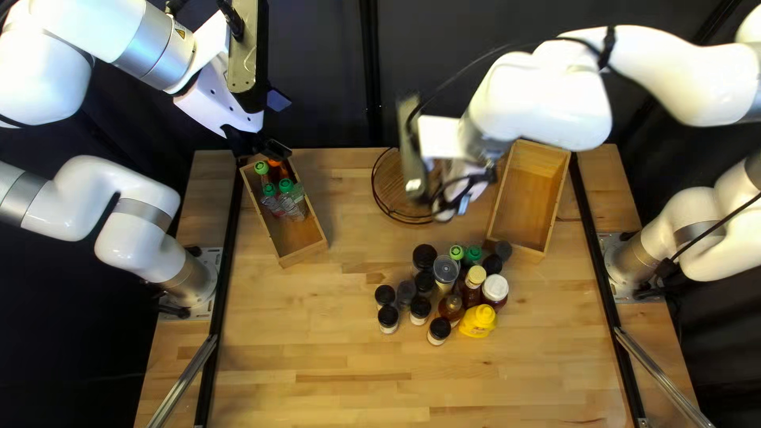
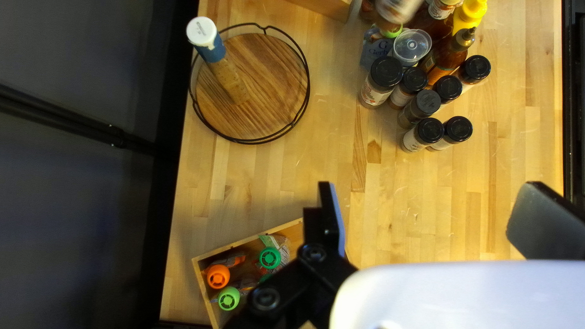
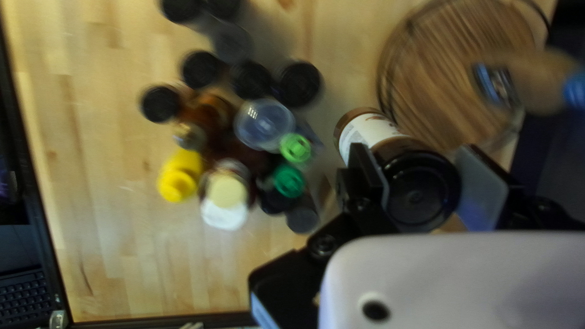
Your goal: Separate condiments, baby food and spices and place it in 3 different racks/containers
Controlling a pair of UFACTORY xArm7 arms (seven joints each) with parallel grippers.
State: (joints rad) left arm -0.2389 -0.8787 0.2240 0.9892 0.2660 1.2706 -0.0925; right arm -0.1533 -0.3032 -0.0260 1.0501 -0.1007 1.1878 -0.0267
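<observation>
Blurred in the top left view, my right gripper [image 1: 453, 208] hangs by the round wire-rimmed tray [image 1: 400, 186]. In the right wrist view my right gripper [image 3: 421, 183] is shut on a black-lidded jar [image 3: 420, 189] with a white label. My left gripper [image 1: 265, 149] is above the far end of the left wooden box [image 1: 300, 255], which holds green- and orange-capped containers [image 1: 285, 187]; in its wrist view my left gripper [image 2: 426, 222] stands open and empty. A tall white-capped bottle [image 2: 222, 64] stands in the round tray. Black-lidded spice jars [image 1: 388, 317] crowd beside sauce bottles [image 1: 450, 307].
Another wooden box [image 1: 527, 198] with a bare floor lies at the right of the top left view. A yellow squeeze bottle [image 1: 478, 321] and a white-lidded jar [image 1: 495, 289] edge the cluster. Black rails [image 1: 598, 238] run along both table sides.
</observation>
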